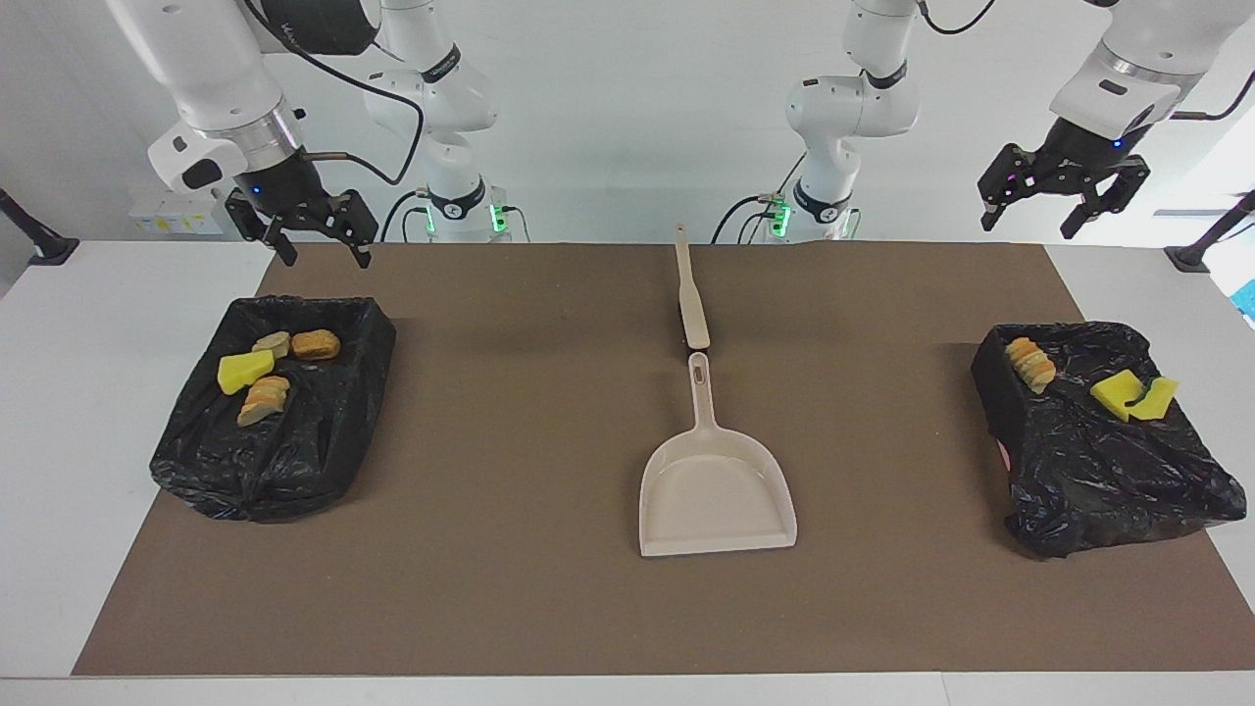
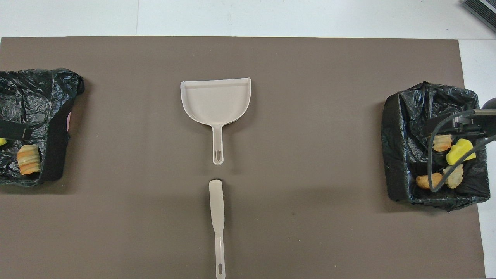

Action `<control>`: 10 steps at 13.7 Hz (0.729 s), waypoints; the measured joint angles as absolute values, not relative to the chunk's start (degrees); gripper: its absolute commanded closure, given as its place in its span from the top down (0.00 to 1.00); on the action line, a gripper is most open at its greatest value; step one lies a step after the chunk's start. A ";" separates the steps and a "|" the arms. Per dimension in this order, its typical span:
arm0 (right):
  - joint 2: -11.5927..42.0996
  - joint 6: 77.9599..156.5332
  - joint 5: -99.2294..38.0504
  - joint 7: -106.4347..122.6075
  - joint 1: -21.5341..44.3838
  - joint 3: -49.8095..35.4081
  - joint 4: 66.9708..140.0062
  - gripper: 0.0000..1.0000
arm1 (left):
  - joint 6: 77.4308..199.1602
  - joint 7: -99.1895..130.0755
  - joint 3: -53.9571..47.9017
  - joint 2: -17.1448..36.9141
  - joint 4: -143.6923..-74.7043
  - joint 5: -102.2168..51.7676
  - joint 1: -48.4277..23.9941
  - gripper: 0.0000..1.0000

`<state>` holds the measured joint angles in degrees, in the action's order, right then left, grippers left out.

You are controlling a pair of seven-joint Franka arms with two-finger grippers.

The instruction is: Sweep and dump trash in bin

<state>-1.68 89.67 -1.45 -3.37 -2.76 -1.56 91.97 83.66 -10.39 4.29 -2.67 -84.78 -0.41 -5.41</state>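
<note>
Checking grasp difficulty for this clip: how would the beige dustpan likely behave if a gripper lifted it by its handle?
The dustpan looks like thin moulded plastic, so probably stiff and light. Its wide pan sits at one end of a narrow handle, so a handle grip would likely let the pan end droop or twist. The smooth surface may be slippery; pushed, it would probably slide on the brown mat rather than tip.

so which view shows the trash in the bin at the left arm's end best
The facing view: that bin lies wholly in frame, with a tan lump and two yellow wedges on its liner. The overhead view cuts the bin at its edge, showing the lump and only a yellow sliver.
</note>
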 measured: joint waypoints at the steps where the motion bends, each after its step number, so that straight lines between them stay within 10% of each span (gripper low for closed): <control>1: -1.68 89.67 -1.45 -3.37 -2.76 -1.56 91.97 1.00 | 83.63 -10.39 4.29 -2.76 -84.89 -0.41 -5.41 1.00; 10: -1.68 89.67 -1.45 -3.37 -2.76 -1.56 91.97 1.00 | 83.62 -10.39 4.47 -3.11 -85.27 -0.41 -5.36 1.00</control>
<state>-1.68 89.67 -1.45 -3.37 -2.76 -1.56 91.97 83.62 -10.39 4.47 -3.11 -85.27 -0.41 -5.36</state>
